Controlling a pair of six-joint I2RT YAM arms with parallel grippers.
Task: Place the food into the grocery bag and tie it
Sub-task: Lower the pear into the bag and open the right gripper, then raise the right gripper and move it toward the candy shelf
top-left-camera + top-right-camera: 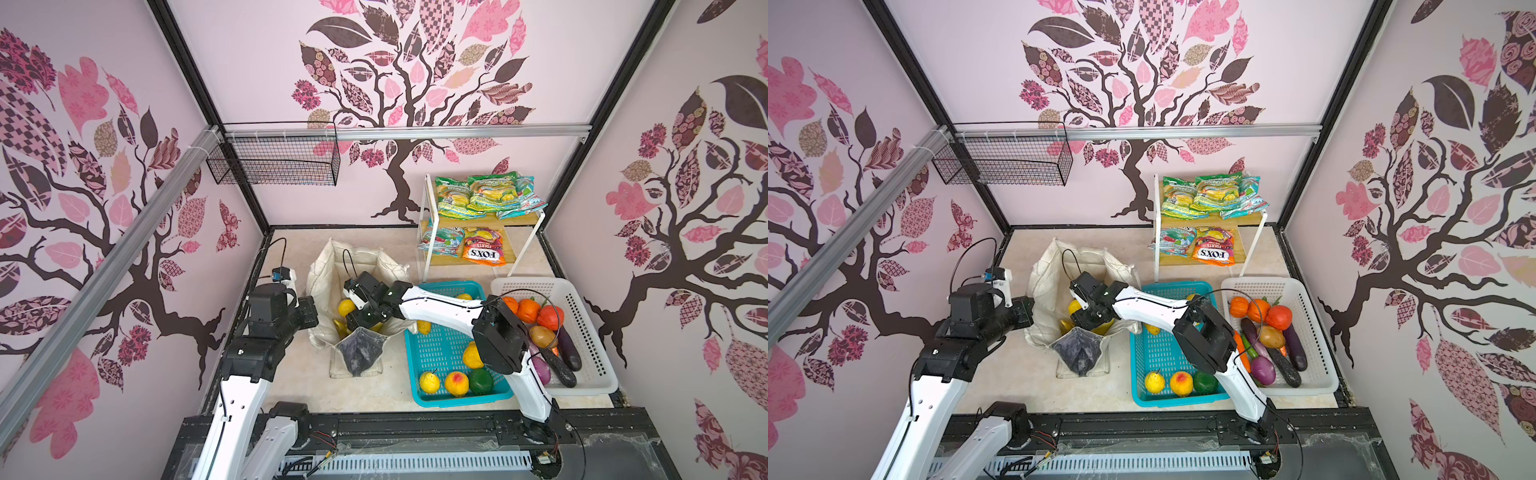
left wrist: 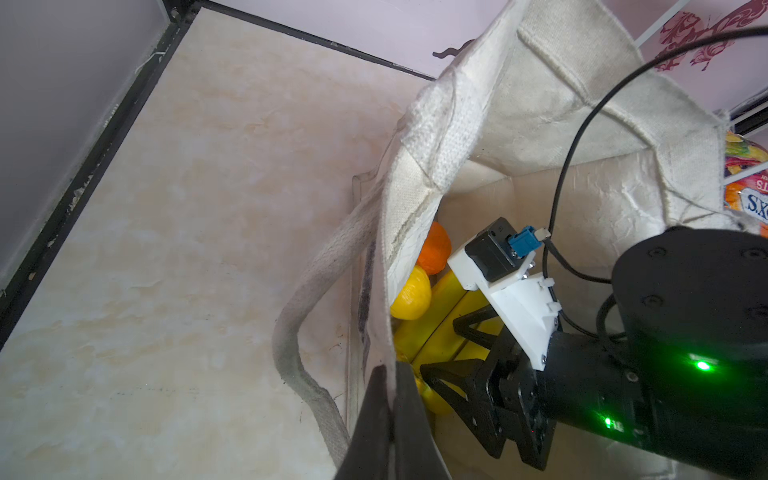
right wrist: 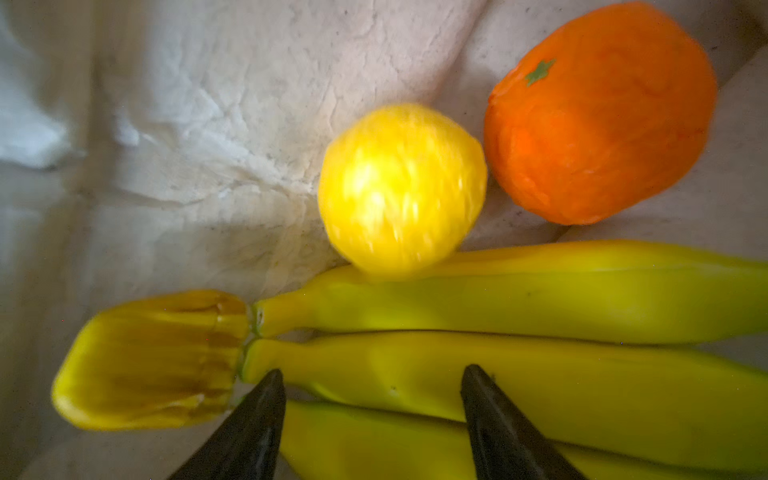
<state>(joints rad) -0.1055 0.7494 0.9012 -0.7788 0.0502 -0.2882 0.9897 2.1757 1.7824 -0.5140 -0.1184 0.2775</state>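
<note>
The off-white grocery bag [image 1: 328, 266] stands open in both top views. My left gripper [image 2: 392, 368] is shut on its near rim, holding the mouth open. My right gripper [image 3: 372, 374] reaches down inside the bag, jaws open with nothing between them, just above the yellow banana bunch [image 3: 457, 324]. A yellow round fruit [image 3: 401, 189], blurred, lies against the bananas beside an orange [image 3: 598, 120] on the bag's bottom. Green and teal snack packets [image 1: 482, 195] lie on the shelf behind.
A teal basket [image 1: 457, 401] with fruit and a white basket [image 1: 590, 332] with vegetables stand right of the bag. A two-tier shelf [image 1: 428, 249] holds more packets, one orange [image 1: 484, 245]. A black wire basket [image 1: 278, 160] hangs on the back rail. The bag's strap [image 2: 291, 328] droops outside.
</note>
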